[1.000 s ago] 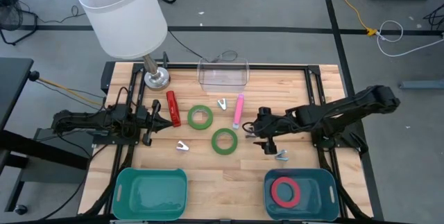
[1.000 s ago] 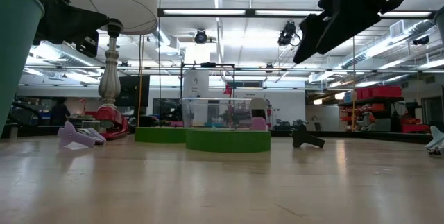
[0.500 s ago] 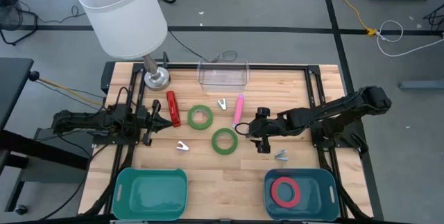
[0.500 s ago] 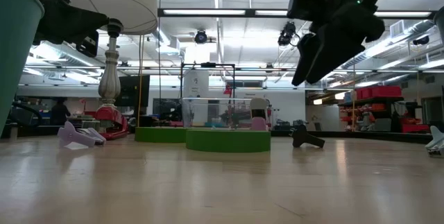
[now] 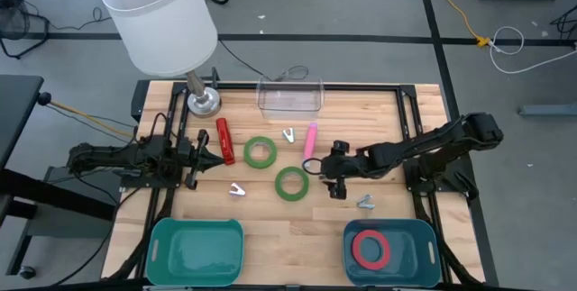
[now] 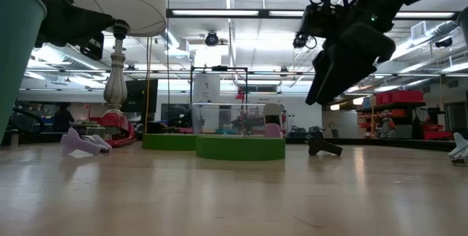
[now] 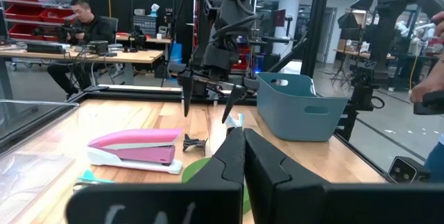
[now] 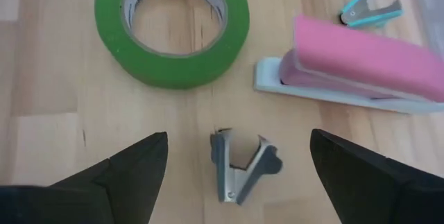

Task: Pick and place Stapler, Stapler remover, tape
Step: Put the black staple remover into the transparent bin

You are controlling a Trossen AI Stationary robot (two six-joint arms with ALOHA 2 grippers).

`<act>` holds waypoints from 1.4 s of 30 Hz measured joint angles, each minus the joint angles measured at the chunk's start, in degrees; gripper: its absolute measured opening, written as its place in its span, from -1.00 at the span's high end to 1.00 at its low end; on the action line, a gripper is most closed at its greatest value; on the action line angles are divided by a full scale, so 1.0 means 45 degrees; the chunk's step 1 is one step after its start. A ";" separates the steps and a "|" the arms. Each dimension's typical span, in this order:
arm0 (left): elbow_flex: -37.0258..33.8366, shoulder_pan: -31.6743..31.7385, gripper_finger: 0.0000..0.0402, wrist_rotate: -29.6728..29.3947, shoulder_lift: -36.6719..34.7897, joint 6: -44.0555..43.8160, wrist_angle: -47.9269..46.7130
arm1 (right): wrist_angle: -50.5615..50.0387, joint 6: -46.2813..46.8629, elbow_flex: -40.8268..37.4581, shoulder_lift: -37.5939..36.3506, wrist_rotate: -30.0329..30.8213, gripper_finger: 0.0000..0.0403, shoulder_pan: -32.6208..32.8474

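A: Start at the left of the overhead frame. The left gripper (image 5: 209, 158) waits at middle left, fingers pressed together on nothing, beside the red stapler (image 5: 224, 140).

B: Moving right, two green tape rings lie flat: the upper green ring (image 5: 260, 152) at centre and the lower green ring (image 5: 291, 183) just below and right of it. The pink stapler (image 5: 310, 142) stands right of centre. The red-pink ring (image 5: 370, 249) already sits in the right teal bin (image 5: 431, 250) at lower right.

A: And the right gripper (image 5: 330, 177)?

B: Just right of centre, fingers spread as wide as they go, holding nothing. Its wrist view looks down on a dark staple remover (image 8: 244, 164) lying between the two fingers (image 8: 128, 167), which are clear of it.

A: What could go wrong?

B: My guess: the remover is small and low, so fingers closing too high could pinch its edge and flick it away. The lower green ring and pink stapler lie near, so a drifting descent might nudge either.

A: Another remover (image 5: 366, 203) lies at lower right too.
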 joint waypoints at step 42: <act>-0.0001 -0.0001 0.99 0.0000 0.0000 0.0001 0.0000 | 0.4116 0.1104 -0.2141 -0.0137 -0.0208 -0.75 -0.0452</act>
